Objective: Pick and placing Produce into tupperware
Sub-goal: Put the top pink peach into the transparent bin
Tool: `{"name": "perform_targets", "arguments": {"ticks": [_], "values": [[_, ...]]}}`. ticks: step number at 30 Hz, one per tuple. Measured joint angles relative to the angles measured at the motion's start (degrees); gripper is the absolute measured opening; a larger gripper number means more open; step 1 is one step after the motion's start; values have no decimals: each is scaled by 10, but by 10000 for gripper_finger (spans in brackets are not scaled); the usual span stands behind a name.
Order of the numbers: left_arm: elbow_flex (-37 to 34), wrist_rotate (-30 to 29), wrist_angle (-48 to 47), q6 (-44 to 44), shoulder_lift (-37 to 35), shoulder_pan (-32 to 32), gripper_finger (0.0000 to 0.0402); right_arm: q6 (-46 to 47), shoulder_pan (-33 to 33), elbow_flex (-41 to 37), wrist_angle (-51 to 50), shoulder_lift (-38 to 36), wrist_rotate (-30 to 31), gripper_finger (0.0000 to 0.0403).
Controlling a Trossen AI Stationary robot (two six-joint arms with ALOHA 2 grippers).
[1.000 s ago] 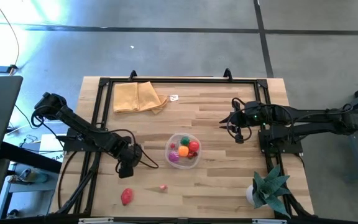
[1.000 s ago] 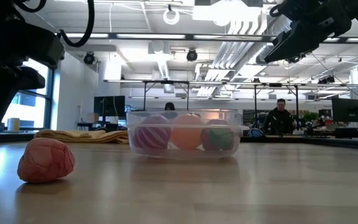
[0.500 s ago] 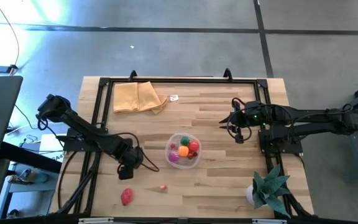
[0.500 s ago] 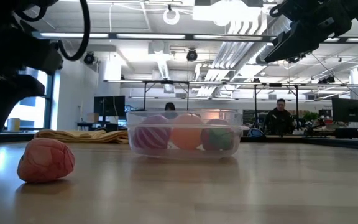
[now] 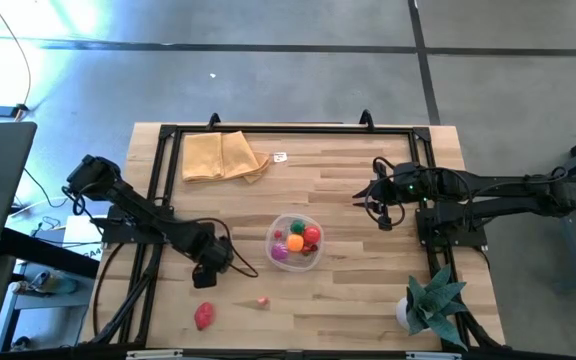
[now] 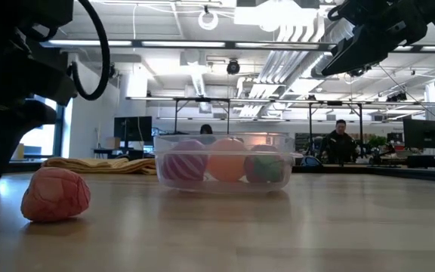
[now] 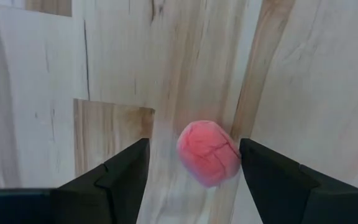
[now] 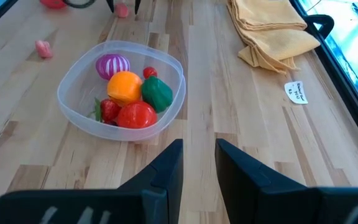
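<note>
Wood table (image 5: 368, 280): roundish pink produce (image 7: 208, 153) between spread left jaws.

Left pincer (image 7: 191, 168) tips cut off

The pale butcher-block wooden tabletop (image 5: 358, 200) is smooth with a soft sheen, its planks grained in light and tan streaks. The round clear plastic tub (image 8: 79, 112) looks thin and glossy with a whitish translucent rim. Inside, the red tomato-like toy (image 8: 136, 115) and orange ball (image 8: 124, 86) shine like moulded plastic. The pink crinkled ball (image 7: 208, 153) seems matt, perhaps foam. The folded tan cloth (image 8: 272, 28) is soft and woven.
</note>
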Motion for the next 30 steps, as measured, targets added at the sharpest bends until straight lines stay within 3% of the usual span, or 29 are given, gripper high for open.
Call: {"name": "perform_targets", "arguments": {"ticks": [13,24,30], "values": [[0,-6,10,7,13,0,234,0,0,0,0,0,0,83],[0,-15,9,-4,13,0,154,0,0,0,0,0,0,83],[0,-15,9,-4,13,0,141,0,0,0,0,0,0,83]]}}
